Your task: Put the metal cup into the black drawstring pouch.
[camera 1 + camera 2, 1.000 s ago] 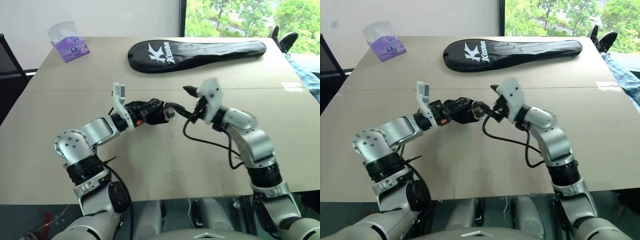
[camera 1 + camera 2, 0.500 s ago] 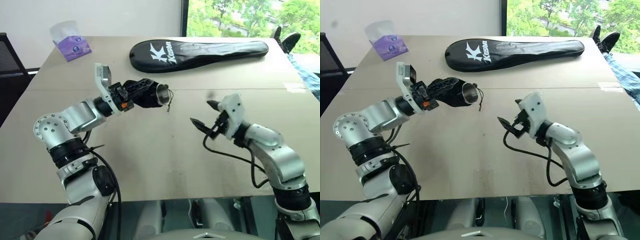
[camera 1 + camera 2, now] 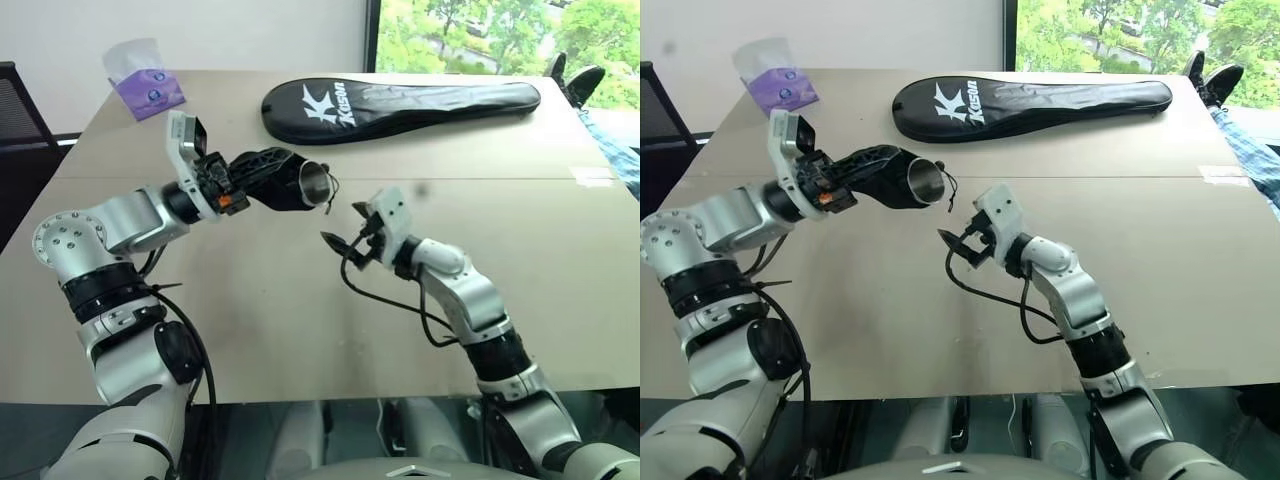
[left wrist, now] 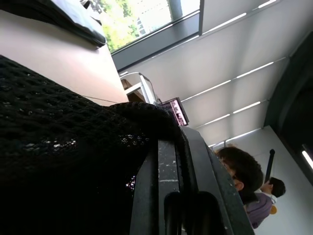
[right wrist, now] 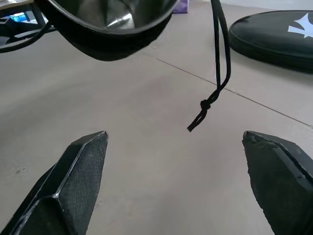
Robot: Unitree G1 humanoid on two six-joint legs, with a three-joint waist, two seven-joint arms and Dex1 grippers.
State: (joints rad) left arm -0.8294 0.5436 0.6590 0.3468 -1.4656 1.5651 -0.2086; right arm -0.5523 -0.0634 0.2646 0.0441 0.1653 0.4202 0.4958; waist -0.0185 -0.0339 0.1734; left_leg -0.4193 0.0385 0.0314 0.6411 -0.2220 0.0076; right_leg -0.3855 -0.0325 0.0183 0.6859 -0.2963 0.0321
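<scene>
since a second ago the two arms have parted: the left gripper (image 3: 262, 176) has lifted the black drawstring pouch (image 3: 275, 179) up and away toward the robot's left, and the right gripper (image 3: 345, 226) has let go and dropped lower, its jaws now spread wide with nothing between them. the left gripper is clamped on the pouch fabric, holding it in the air above the table (image 3: 300, 320). the metal cup (image 3: 314, 181) sits inside the pouch, its shiny open rim showing at the pouch mouth and facing the right gripper. a thin cord (image 5: 215, 73) with a knot at its end dangles from the pouch. farther back lie the racket cover (image 3: 400, 100) and a purple tissue pack (image 3: 145, 85).
</scene>
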